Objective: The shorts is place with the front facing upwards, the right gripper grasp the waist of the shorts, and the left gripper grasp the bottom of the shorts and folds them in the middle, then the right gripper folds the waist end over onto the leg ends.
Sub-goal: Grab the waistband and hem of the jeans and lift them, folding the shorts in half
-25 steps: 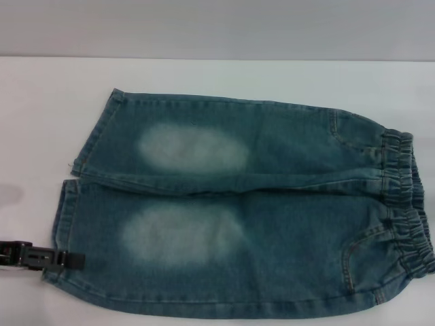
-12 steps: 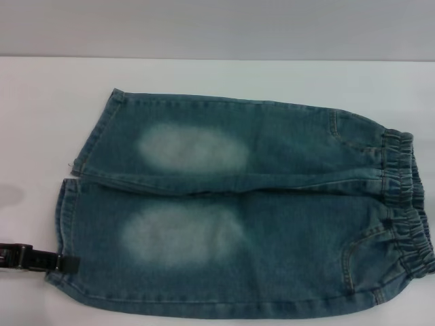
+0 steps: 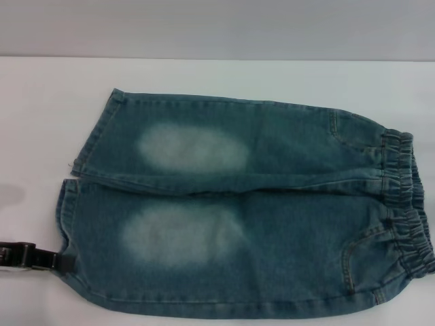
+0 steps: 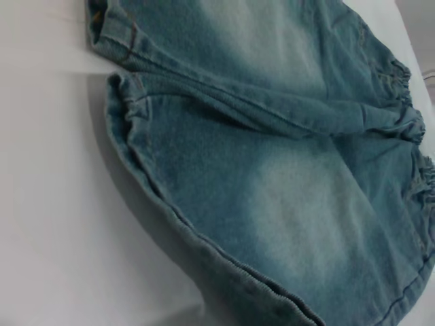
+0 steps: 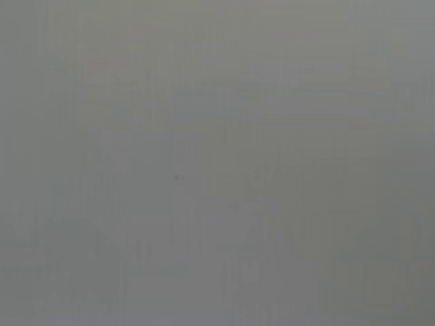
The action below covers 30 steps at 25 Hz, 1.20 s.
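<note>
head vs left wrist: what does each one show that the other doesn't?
Head only: the left gripper at the near leg's hem, the full outline of the shorts lying flat with the front up, and the back edge of the white table.

Left wrist only: a close look at the hem, with its stitching and the split between the legs.

Both: the faded thigh patches, the ruched waist and the table. The right gripper is in neither.
</note>
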Motion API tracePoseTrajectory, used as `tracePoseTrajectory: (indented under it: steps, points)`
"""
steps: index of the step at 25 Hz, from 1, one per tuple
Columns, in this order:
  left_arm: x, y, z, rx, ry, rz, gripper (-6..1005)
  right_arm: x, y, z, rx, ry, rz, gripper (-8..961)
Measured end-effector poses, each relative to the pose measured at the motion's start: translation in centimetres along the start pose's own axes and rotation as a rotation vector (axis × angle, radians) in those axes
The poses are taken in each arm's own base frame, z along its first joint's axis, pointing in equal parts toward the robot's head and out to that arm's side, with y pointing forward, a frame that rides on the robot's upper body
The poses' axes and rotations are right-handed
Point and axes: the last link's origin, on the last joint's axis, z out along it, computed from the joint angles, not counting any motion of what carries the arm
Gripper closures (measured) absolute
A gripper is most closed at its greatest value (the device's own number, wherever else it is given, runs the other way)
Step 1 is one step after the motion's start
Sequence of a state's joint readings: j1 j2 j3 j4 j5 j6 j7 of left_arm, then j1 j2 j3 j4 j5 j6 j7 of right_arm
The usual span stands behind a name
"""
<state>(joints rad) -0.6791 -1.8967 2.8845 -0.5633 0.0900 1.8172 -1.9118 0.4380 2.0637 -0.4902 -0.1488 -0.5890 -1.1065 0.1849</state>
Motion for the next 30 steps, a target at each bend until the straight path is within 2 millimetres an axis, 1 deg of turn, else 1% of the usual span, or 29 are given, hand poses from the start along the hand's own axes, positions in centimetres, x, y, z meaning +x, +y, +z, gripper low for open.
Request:
tracePoseTrajectory:
  steps: [5,8,10,14,15,16,17,19,21,27,30]
  points:
    - [0.2,0.2,0.2,-0.011,0.012,0.002,931,-0.3,-0.1,0.3,-0.054,0.001,0.058,259]
    - [0.7,0.6,0.4,-0.044,0.05,-0.005,930,-0.9,-0.5,0.6,-0.153,0.012,0.142,259]
    - [1.0,0.9,0.5,-0.066,0.069,-0.009,929,-1.6,-0.5,1.0,-0.26,0.031,0.195,259]
    - [1.6,1.4,0.9,-0.085,0.079,0.001,927,-4.2,0.4,1.5,-0.581,0.12,0.245,258]
    - [1.8,1.5,1.0,-0.088,0.077,0.006,927,-4.8,0.7,1.5,-0.655,0.151,0.252,258]
    - [1.9,1.6,1.1,-0.089,0.077,0.009,927,-6.1,1.5,1.2,-0.827,0.235,0.249,258]
    - [1.9,1.6,1.1,-0.089,0.077,0.009,926,-6.1,1.5,1.2,-0.827,0.235,0.249,258]
    - [2.3,1.8,1.2,-0.088,0.078,0.021,925,-7.3,2.2,1.0,-0.966,0.327,0.234,258]
    - [2.7,2.0,1.3,-0.089,0.083,0.033,925,-8.2,2.9,0.7,-1.087,0.455,0.199,258]
    - [3.4,2.2,1.2,-0.097,0.11,0.052,922,-9.4,4.4,-0.3,-1.326,0.746,0.063,259]
    - [3.5,2.3,1.2,-0.098,0.113,0.055,921,-9.7,4.5,-0.8,-1.407,0.861,-0.045,259]
